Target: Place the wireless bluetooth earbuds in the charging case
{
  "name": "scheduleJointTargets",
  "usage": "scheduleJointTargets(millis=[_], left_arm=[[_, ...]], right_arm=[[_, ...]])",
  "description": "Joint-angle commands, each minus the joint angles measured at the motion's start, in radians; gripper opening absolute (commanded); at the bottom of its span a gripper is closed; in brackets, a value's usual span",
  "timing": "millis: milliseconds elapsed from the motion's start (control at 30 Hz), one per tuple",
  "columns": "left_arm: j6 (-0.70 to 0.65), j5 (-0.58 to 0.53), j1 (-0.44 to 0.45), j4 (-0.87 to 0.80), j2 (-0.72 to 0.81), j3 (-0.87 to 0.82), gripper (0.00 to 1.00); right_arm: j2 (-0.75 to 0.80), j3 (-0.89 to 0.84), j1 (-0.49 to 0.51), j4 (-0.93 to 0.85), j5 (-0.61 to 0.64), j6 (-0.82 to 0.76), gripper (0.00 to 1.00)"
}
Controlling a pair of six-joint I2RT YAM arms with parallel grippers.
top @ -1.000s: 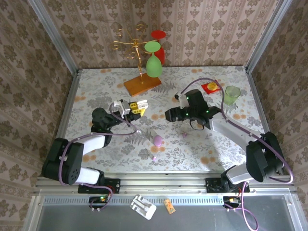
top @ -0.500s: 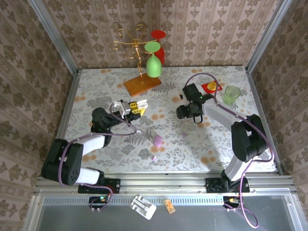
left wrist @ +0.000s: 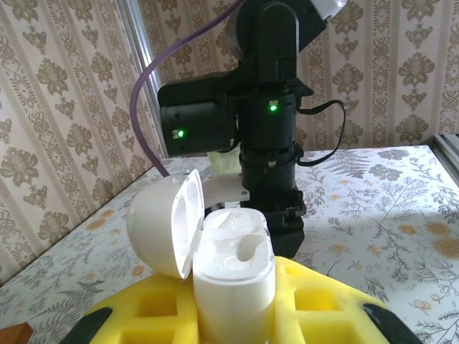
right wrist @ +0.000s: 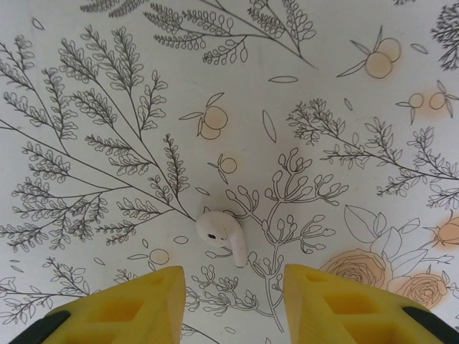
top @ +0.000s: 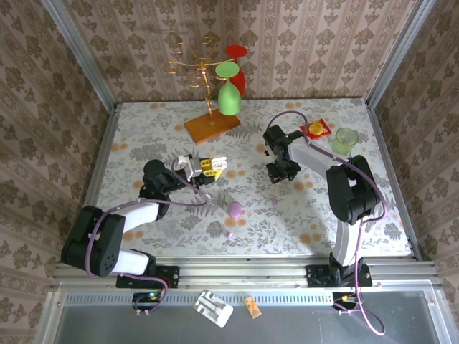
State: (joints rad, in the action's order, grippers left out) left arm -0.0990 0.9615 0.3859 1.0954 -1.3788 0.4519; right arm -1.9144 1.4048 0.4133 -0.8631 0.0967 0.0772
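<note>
With the charging case (left wrist: 233, 276) clamped by the left gripper (left wrist: 233, 312), the earbud (right wrist: 221, 231) should be pinched by the partly open right gripper (right wrist: 233, 287).

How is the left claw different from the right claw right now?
The left claw is shut on the charging case, whose lid is hinged open; the right claw is open and holds nothing.
The left claw points roughly level across the table; the right claw points down at it, above an earbud lying loose there.
Both have yellow fingers.
</note>
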Motion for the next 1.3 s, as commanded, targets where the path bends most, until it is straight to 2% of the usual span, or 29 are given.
scheduleJointTargets(millis=[0,367,900,1133,1267], left_arm=[[-0.033,0.033,0.01,0.003,0.014,-0.002,0.0],[-0.032,0.04,0.011,0.004,0.004,0.002,0.0],[-0.042,0.041,0.01,0.0,-0.002,0.01,0.01],[-0.042,0.042,0.009,0.001,-0.007,0.011,0.01],[-0.043,0.039,0.009,0.003,-0.007,0.011,0.02]], right_arm=[[-0.03,0.042,0.005,-0.068,0.014,-0.015,0.4],[-0.101,0.067,0.006,-0.076,-0.001,0.009,0.33],[-0.124,0.061,-0.017,-0.135,0.138,-0.011,0.33],[-0.115,0.072,-0.037,-0.109,0.21,0.007,0.35],[-0.108,0.071,-0.045,-0.057,0.208,0.018,0.35]])
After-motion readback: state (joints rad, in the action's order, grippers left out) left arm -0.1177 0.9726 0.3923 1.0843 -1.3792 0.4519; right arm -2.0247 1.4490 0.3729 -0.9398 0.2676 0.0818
